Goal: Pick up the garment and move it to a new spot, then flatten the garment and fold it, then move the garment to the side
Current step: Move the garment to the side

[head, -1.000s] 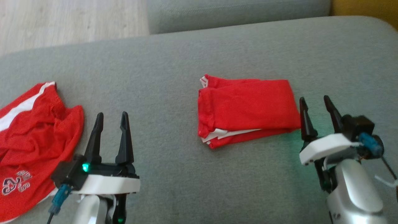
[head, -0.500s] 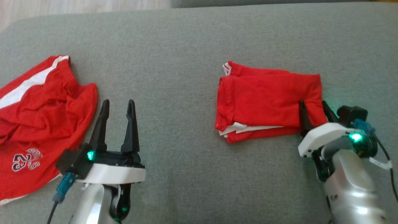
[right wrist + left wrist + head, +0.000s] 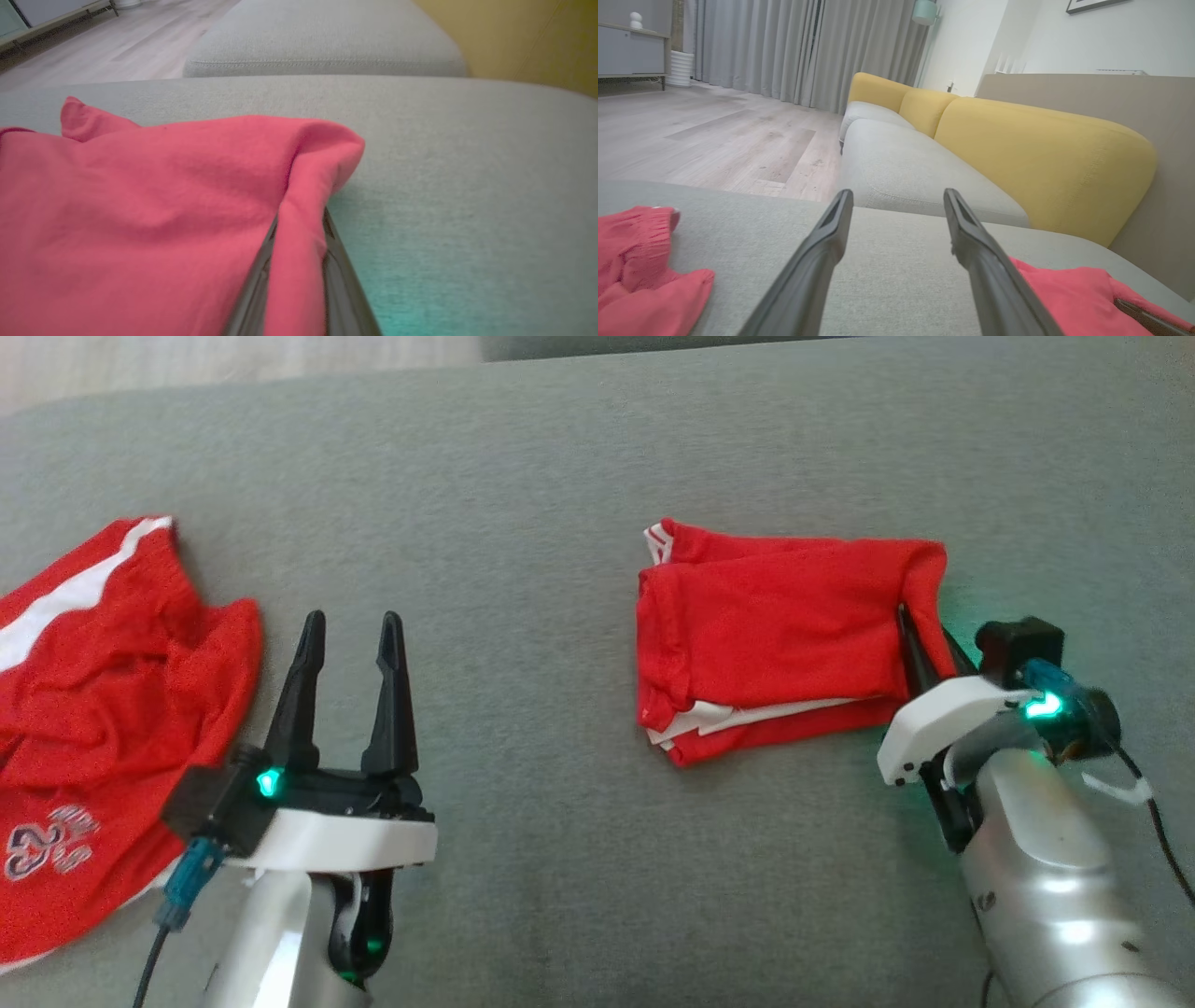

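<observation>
A folded red garment (image 3: pixel 775 635) with white trim lies on the grey sofa seat (image 3: pixel 560 457), right of centre. My right gripper (image 3: pixel 924 635) is shut on its right edge. In the right wrist view, red cloth (image 3: pixel 140 210) is bunched up between that gripper's (image 3: pixel 299 228) two dark fingers. My left gripper (image 3: pixel 350 625) hovers open over bare cushion with nothing between its fingers. In the left wrist view, the left gripper (image 3: pixel 896 196) has the folded garment (image 3: pixel 1073 294) to its lower right.
A second red garment (image 3: pixel 103 709), crumpled, with a white stripe and a "23" print, lies at the seat's left edge, close to my left gripper. Yellow back cushions (image 3: pixel 1041 154) rise beyond the seat, and wood floor (image 3: pixel 714 135) lies past its far edge.
The head camera has shifted. My right gripper has come down onto the folded garment's right edge and shut on it. The left gripper stays open.
</observation>
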{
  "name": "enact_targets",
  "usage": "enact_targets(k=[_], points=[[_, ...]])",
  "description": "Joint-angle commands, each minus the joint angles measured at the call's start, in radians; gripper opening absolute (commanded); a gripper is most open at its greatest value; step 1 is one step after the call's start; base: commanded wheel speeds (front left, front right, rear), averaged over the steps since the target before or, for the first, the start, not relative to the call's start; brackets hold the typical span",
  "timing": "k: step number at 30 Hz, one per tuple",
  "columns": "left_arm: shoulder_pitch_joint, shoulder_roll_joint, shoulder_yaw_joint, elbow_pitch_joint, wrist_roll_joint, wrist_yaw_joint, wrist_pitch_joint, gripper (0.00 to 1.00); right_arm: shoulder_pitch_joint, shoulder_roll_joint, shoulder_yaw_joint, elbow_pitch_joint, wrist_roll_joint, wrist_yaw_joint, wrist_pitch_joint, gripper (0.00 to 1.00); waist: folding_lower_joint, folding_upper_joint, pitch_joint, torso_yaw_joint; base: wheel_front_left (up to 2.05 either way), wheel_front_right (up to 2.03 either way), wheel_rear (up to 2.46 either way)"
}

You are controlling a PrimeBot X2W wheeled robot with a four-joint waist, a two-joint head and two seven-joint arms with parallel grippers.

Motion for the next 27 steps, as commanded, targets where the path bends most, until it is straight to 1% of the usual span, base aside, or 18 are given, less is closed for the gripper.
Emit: enact_targets(k=[1, 3, 7, 12, 16, 17, 19, 22, 27], points=[[-0.036, 0.003, 0.020, -0.039, 0.006, -0.006, -0.005, 1.00, -0.044, -0.001, 0.023, -0.043, -0.040, -0.001, -0.015, 0.00, 0.0000, 0.0000, -0.013, -0.032, 0.00, 0.00, 0.00], [-0.042, 0.003, 0.013, -0.044, 0.002, -0.006, -0.005, 1.00, -0.054, -0.027, 0.037, -0.058, -0.069, -0.001, -0.016, 0.00, 0.0000, 0.0000, -0.016, -0.050, 0.00, 0.00, 0.00], [-0.059, 0.003, -0.012, -0.056, -0.007, -0.005, -0.005, 1.00, -0.075, -0.124, 0.068, -0.075, -0.093, -0.001, 0.000, 0.00, 0.0000, 0.0000, -0.017, -0.075, 0.00, 0.00, 0.00], [-0.077, 0.003, -0.036, -0.067, -0.012, 0.001, -0.005, 1.00, -0.109, -0.262, 0.106, -0.077, -0.065, -0.001, 0.027, 0.00, 0.0000, 0.0000, 0.002, -0.092, 0.00, 0.00, 0.00], [-0.091, 0.003, -0.043, -0.069, -0.011, 0.001, -0.005, 1.00, -0.139, -0.354, 0.127, -0.061, -0.036, -0.001, 0.042, 0.00, 0.0000, 0.0000, 0.027, -0.091, 0.00, 0.00, 0.00], [-0.091, 0.003, -0.043, -0.069, -0.011, 0.001, -0.005, 1.00, -0.139, -0.354, 0.127, -0.061, -0.036, -0.001, 0.042, 0.00, 0.0000, 0.0000, 0.027, -0.091, 0.00, 0.00, 0.00], [-0.098, 0.003, -0.041, -0.069, -0.010, 0.001, -0.005, 1.00, -0.150, -0.392, 0.128, -0.049, -0.038, -0.001, 0.049, 0.00, 0.0000, 0.0000, 0.043, -0.086, 0.00, 0.00, 0.00], [-0.107, 0.003, -0.034, -0.069, -0.012, 0.000, -0.005, 1.00, -0.164, -0.430, 0.127, -0.036, -0.056, -0.001, 0.055, 0.00, 0.0000, 0.0000, 0.064, -0.078, 0.00, 0.00, 0.00], [-0.120, 0.003, -0.031, -0.068, -0.011, -0.001, -0.005, 1.00, -0.192, -0.476, 0.084, -0.019, -0.096, -0.001, 0.057, 0.00, 0.0000, 0.0000, 0.090, -0.065, 0.00, 0.00, 0.00]])
